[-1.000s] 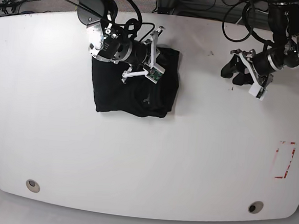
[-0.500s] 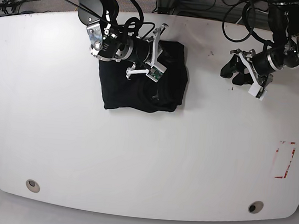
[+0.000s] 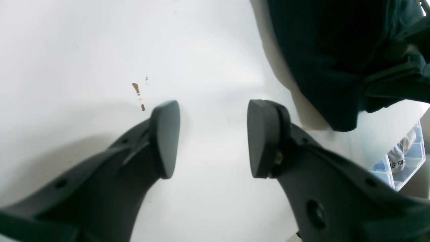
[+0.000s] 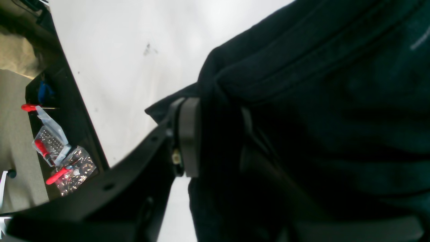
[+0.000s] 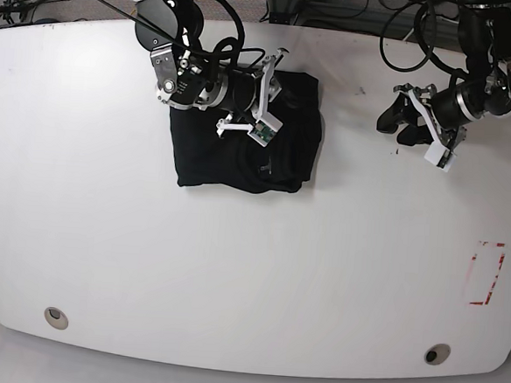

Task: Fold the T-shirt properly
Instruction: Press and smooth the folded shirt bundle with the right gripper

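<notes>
Shifted toward the middle of the white table [image 5: 250,270] since a second ago, the soft, matte, plain black folded T-shirt [image 5: 214,158] now lies as a compact rectangle near the far edge, and it has barely moved in the last half second. The right arm's black fingers [image 4: 189,137] sit at the shirt's far corner with cloth bunched between them, though the second one is buried in dark fabric, so I cannot tell whether they are clenched on the hem or letting go (the near pad seems to stand just off the cloth). If fabric is snagged when that arm lifts away, the top layer would likely peel up and spoil the fold. The left arm's fingers [image 3: 164,137] are spread and empty above bare table, well apart from the shirt
</notes>
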You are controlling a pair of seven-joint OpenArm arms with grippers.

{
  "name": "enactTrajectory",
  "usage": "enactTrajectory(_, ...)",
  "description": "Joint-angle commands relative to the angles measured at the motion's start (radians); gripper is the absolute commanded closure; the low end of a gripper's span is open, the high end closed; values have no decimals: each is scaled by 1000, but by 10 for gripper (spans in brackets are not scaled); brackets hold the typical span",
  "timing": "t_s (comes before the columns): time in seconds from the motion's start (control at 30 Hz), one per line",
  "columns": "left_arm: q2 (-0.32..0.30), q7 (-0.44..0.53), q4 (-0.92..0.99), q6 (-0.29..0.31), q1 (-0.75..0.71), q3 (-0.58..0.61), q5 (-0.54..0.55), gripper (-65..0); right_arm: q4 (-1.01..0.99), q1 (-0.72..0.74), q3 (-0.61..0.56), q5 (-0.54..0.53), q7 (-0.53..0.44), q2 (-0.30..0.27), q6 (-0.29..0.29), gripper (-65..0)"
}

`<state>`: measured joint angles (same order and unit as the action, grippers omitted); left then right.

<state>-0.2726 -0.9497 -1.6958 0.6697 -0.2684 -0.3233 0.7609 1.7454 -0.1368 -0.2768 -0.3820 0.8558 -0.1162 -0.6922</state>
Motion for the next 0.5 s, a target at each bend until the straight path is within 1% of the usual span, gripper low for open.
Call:
enactTrajectory(0.0, -12, 18, -14, 2, 8, -4, 21, -300, 29, 9, 0, -22, -28, 5, -6, -141)
enactTrajectory(0.07, -12, 18, -14, 2, 8, -4, 21, -300, 35, 9, 0, -24, -28, 8, -6, -120)
enactTrajectory(0.1, -12, 18, -14, 2, 8, -4, 21, -300, 35, 9, 0, -24, -27, 14, -6, -125)
enactTrajectory(0.17, -12, 18, -14, 2, 8, -4, 21, -300, 35, 9, 1, -24, -13, 22, -6, -189)
enactTrajectory(0.27, -12, 18, -14, 2, 8, -4, 21, -300, 35, 9, 3, -30, -10, 25, -6, -308)
enactTrajectory(0.3, -12, 18, -14, 2, 8, -4, 21, -300, 35, 9, 3, -44, -10, 25, -6, -333)
enactTrajectory(0.33, -12, 18, -14, 2, 8, -4, 21, -300, 34, 10, 3, -61, -11, 25, -6, -336)
enactTrajectory(0.37, -12, 18, -14, 2, 8, -4, 21, -300, 29, 15, 6, -91, -11, 25, -6, -327)
enactTrajectory(0.47, -12, 18, -14, 2, 8, -4, 21, -300, 1, 18, 50, -127, -11, 34, -6, -295)
